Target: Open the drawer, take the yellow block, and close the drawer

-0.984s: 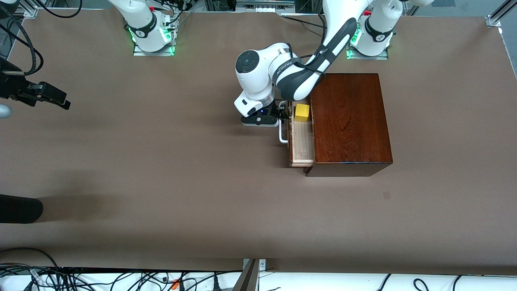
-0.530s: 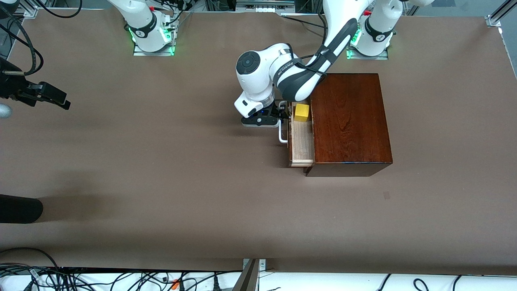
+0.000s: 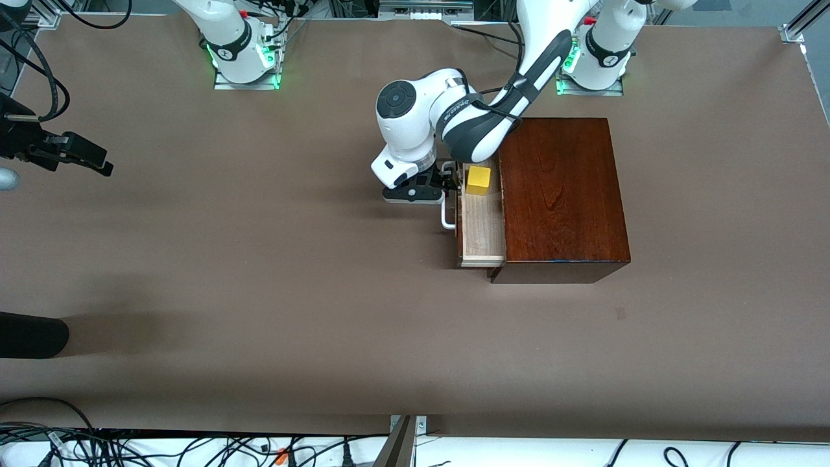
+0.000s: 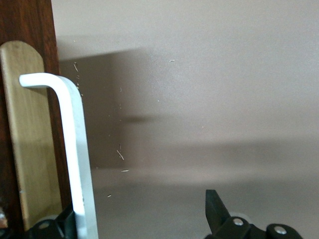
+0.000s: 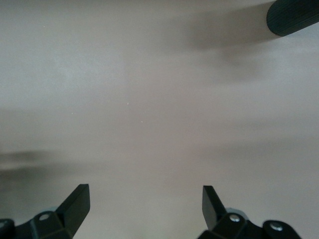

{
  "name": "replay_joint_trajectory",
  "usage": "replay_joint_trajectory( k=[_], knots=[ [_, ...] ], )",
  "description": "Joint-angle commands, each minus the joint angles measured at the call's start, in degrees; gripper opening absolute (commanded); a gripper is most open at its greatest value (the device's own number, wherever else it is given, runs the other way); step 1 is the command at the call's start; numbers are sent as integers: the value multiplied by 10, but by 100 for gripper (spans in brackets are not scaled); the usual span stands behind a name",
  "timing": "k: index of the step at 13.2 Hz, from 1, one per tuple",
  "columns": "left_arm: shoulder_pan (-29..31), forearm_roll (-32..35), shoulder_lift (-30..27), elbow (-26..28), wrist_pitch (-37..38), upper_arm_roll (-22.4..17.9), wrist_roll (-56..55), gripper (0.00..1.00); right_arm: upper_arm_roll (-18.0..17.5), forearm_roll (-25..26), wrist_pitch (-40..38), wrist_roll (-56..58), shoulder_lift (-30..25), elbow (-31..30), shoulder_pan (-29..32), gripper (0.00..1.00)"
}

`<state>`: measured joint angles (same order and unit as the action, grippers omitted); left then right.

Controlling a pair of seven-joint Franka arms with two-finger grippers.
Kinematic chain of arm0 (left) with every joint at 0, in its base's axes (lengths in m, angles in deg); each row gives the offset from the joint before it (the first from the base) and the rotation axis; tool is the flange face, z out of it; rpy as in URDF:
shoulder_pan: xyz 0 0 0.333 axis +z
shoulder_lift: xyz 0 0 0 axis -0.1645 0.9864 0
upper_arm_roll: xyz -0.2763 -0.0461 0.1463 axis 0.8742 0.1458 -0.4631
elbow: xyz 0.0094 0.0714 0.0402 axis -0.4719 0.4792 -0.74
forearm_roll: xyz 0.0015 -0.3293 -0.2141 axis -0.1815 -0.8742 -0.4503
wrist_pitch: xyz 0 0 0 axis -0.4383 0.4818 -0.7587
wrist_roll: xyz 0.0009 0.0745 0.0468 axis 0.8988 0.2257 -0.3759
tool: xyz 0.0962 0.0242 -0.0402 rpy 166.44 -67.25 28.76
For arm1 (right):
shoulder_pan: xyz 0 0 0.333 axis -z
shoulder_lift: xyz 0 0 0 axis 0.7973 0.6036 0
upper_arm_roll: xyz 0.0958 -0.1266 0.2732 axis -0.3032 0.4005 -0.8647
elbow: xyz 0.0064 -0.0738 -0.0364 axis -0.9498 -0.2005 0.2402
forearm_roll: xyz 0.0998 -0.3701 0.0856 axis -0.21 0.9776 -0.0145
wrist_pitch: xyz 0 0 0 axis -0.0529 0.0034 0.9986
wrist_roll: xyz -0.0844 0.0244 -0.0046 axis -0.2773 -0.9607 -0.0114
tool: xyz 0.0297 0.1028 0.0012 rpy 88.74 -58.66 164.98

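So compared with a second ago, we see the drawer [image 3: 481,230] has slid a bit further out of the wooden box [image 3: 561,198], toward the right arm's end of the table, and more of the pale tray shows now. The yellow block [image 3: 478,179] has ridden along with it and sits in the tray at the end farther from the front camera, close to the drawer's front panel.

The left gripper [image 3: 447,181] is at the white handle [image 4: 75,149] and has moved with the drawer. In the left wrist view the fingers [image 4: 217,209] stand wide apart, with the bar just beside one of them, so it looks hooked rather than clamped.

The right gripper [image 5: 144,206] waits over bare table [image 3: 259,272] at the right arm's end, same spot as before, its claw spread open and holding nothing.
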<state>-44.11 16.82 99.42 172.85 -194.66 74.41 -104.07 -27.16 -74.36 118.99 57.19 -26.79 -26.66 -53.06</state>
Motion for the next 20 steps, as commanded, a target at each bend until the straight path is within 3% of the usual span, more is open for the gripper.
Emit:
replay_joint_trajectory(
  k=[1,6,9,13,17,20],
  knots=[
    [-8,-15,37,-68,-8,6,39,100,-5,0,-6,3,0,7,9,100],
    [-12,-18,29,-139,158,12,43,100,-4,-1,-8,-4,-2,7,9,100],
    [2,-20,-33,-140,217,6,59,100,-4,-3,-10,-6,-3,11,9,100],
    [101,-30,-116,-140,301,11,193,100,-12,-5,-29,-86,-5,24,8,100],
    [227,-118,-177,-140,343,9,319,100,-20,-7,-57,-148,-13,24,5,100],
    [305,-123,-208,-141,360,10,409,100,-32,-8,-78,-201,-13,24,5,100]
  ],
)
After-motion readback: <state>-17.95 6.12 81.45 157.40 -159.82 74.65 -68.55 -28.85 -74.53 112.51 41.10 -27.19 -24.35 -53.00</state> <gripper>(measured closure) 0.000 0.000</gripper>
